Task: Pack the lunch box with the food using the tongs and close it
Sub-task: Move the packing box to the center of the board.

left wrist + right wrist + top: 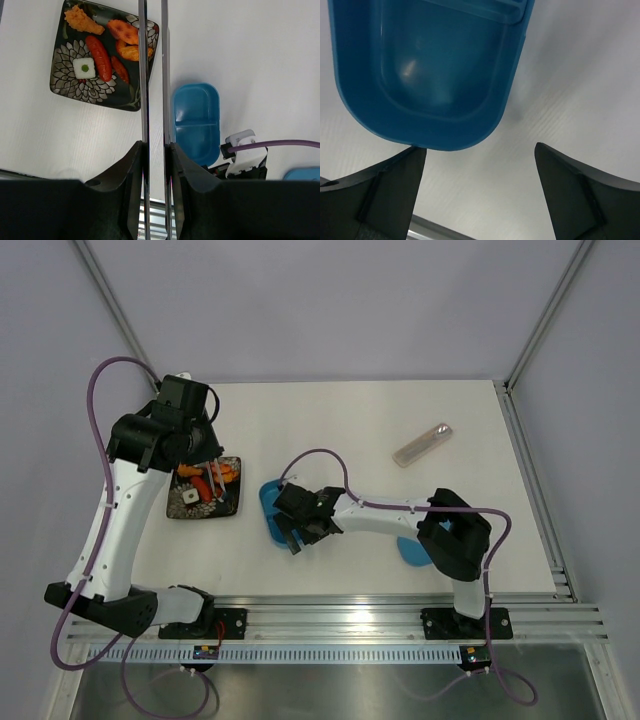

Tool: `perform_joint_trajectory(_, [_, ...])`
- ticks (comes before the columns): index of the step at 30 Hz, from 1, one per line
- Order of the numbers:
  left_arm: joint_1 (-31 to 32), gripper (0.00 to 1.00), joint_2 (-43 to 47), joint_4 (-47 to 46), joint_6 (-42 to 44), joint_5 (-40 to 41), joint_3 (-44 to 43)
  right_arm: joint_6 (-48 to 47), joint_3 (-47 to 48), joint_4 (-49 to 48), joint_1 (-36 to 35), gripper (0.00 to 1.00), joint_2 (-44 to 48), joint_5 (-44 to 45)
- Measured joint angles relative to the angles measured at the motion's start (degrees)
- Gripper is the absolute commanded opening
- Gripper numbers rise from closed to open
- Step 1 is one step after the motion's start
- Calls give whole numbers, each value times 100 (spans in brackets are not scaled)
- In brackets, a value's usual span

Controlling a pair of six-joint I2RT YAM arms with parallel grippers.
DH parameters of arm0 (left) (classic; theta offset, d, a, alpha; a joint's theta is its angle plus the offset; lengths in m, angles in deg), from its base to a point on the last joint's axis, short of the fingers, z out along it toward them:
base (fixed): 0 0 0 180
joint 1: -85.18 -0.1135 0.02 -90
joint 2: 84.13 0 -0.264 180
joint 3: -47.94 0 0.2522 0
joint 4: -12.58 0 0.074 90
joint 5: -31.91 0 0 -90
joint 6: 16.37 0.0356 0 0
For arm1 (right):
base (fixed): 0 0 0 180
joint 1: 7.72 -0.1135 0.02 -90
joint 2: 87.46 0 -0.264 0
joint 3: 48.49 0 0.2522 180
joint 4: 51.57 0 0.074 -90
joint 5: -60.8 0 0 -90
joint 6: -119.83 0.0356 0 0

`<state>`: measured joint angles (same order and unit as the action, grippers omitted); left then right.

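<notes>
Faced a white bench (330, 420) boxed in by pale walls. Nearest, saw the flat blue oval lid (410, 552) half under the right arm. Found the right tool (480, 147) spread wide, holding nothing, one finger close by the rounded end of the small bright-blue plastic lunch box (420, 75), both compartments bare. Judged the box light, stiff and slick, apt to skate if nudged. Further out, found the left tool (155, 150) narrowed onto the long thin silver metal tongs (144, 90), both arms clamped, reaching over a corner of the dark patterned square plate (67, 75) carrying the food (99, 57), orange, red and cream morsels. Judged those small and soft: best pinched gently across the middle. Noted open bench between plate and box.
</notes>
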<state>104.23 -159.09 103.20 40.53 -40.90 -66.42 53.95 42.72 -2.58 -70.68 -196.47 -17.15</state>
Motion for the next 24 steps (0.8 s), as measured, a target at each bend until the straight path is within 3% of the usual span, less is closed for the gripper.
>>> perform_joint_trajectory(24, [-4,29,334,46,20,-17,824,278,2039,-385,796,99,-1517,-201])
